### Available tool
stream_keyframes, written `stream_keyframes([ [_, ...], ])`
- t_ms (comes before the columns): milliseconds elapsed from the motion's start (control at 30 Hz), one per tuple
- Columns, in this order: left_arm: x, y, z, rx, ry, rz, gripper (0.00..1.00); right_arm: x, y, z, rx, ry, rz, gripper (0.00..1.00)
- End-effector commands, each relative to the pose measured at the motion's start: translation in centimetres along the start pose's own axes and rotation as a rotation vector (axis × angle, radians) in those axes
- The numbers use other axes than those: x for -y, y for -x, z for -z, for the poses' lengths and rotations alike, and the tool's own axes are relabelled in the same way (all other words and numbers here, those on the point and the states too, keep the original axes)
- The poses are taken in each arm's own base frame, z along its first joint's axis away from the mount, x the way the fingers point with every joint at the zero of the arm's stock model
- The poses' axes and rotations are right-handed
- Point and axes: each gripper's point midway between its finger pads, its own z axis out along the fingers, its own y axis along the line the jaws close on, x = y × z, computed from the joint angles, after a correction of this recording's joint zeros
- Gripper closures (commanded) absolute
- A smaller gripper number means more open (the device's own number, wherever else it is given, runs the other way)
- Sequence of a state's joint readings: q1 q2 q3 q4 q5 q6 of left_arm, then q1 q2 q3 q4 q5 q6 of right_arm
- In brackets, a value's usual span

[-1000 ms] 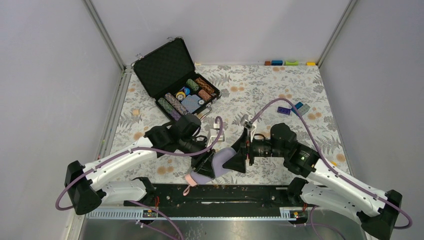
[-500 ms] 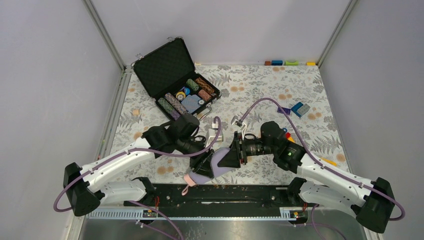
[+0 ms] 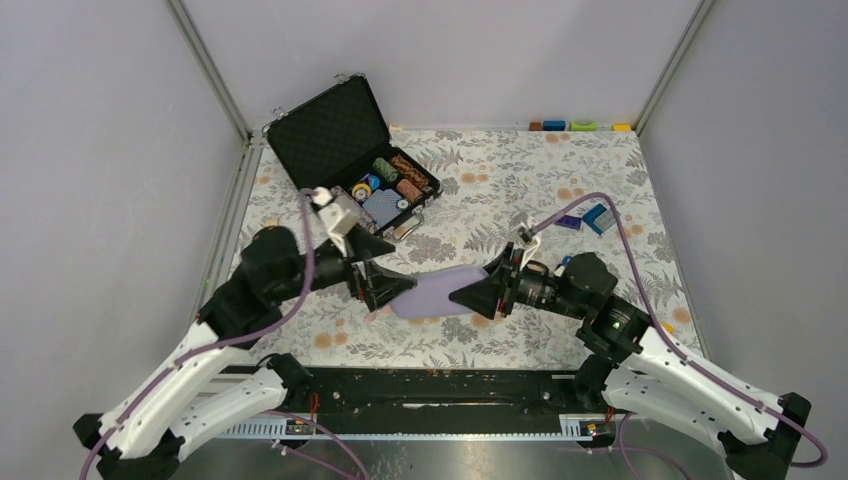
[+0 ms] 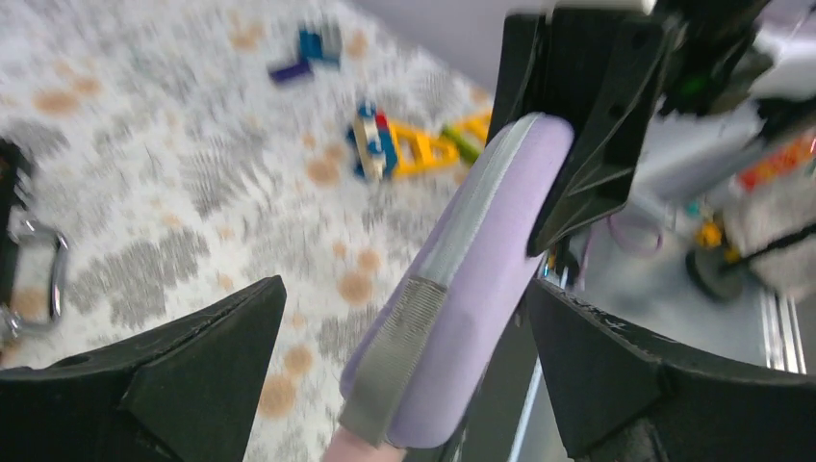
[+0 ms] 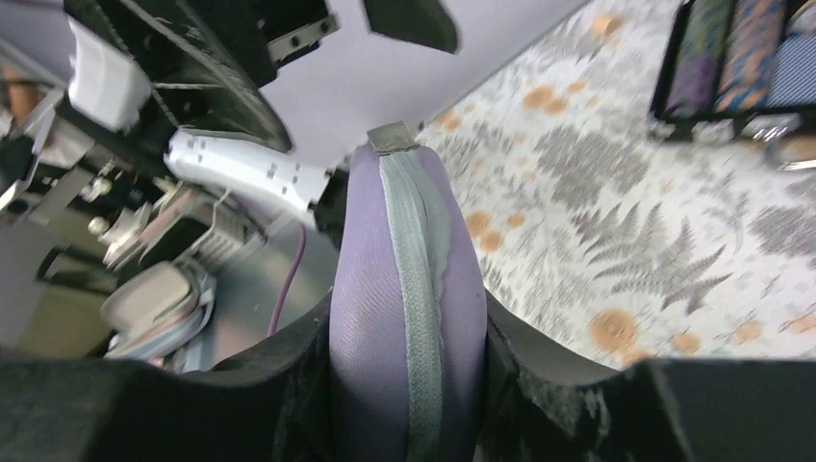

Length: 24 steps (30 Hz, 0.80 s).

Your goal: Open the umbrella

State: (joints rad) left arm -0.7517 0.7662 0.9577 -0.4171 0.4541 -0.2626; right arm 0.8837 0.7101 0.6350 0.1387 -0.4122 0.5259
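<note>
The umbrella is folded inside a lilac-grey fabric sleeve (image 3: 435,293), so its canopy and shaft are hidden. Only its pink handle (image 4: 332,447) pokes out of the sleeve's left end. My right gripper (image 3: 478,291) is shut on the sleeve's right end and holds it roughly level above the table. In the right wrist view the sleeve (image 5: 366,250) is squeezed between both fingers of that gripper (image 5: 406,322). My left gripper (image 3: 397,292) stands wide open at the handle end. Its fingers flank the sleeve (image 4: 491,241) without touching it in the left wrist view, where the gripper (image 4: 406,287) gapes.
An open black case (image 3: 345,150) with poker chips (image 3: 385,188) lies at the back left. Toy blocks (image 3: 598,215) sit at the right, more (image 3: 580,126) along the back wall. A yellow and blue toy (image 4: 404,149) lies on the floral cloth.
My left gripper let go of the sleeve, opened wide and rose toward the back of the table. My right gripper closed on the sleeve's other end and lifted it a little.
</note>
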Motion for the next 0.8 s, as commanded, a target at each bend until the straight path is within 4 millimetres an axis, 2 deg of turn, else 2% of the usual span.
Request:
stream_keyframes([
  [0, 0.1, 6.9, 2.0, 0.362, 0.067, 0.083, 0.01, -3.0, 9.4, 1.5, 0.330, -0.003, 0.134, 1.00],
  [167, -0.2, 9.5, 4.5, 0.568, 0.101, 0.184, 0.01, -5.5, 13.7, 3.0, 0.500, 0.044, 0.200, 1.00],
  [300, 0.4, 10.2, 5.0, 0.674, 0.031, 0.257, 0.01, -6.8, 16.4, 4.2, 0.647, 0.085, 0.216, 1.00],
  [433, 0.4, 10.6, 5.4, 0.740, 0.005, 0.280, 0.01, -8.1, 18.2, 4.8, 0.738, 0.136, 0.233, 1.00],
  [600, 1.4, 12.3, 5.2, 0.776, -0.055, 0.252, 0.01, -9.2, 19.9, 5.0, 0.812, 0.189, 0.213, 1.00],
  [767, 3.3, 13.9, 3.5, 0.788, -0.227, 0.267, 0.01, -10.6, 20.9, 5.0, 0.858, 0.285, 0.165, 1.00],
])
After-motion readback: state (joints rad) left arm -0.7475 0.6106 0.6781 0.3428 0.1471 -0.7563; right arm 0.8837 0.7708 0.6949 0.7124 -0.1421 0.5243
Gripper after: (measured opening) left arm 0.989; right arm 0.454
